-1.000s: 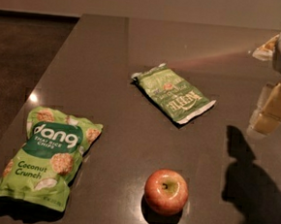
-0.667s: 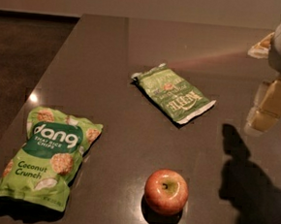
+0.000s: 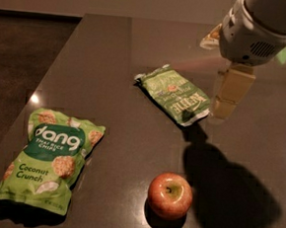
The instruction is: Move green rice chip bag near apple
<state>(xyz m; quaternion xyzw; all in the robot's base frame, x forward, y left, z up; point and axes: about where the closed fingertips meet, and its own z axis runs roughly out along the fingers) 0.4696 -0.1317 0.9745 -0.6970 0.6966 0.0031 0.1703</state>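
The green rice chip bag (image 3: 50, 159) lies flat at the front left of the dark table, its "dang" band facing up. The apple (image 3: 170, 195), red with a yellow-green patch at its stem, sits at the front centre, well to the right of the bag and apart from it. My gripper (image 3: 224, 108) hangs from the white wrist at the upper right. It is above the table beside the right end of the Kettle bag, far from both the rice chip bag and the apple. It holds nothing that I can see.
A flatter green Kettle bag (image 3: 176, 94) lies slanted in the middle of the table. The arm's shadow (image 3: 226, 192) falls right of the apple. The table's left edge (image 3: 47, 74) drops to a dark floor.
The arm and gripper have moved left, from the right edge of view to just beside the Kettle bag's right end. The bags and the apple have not moved.
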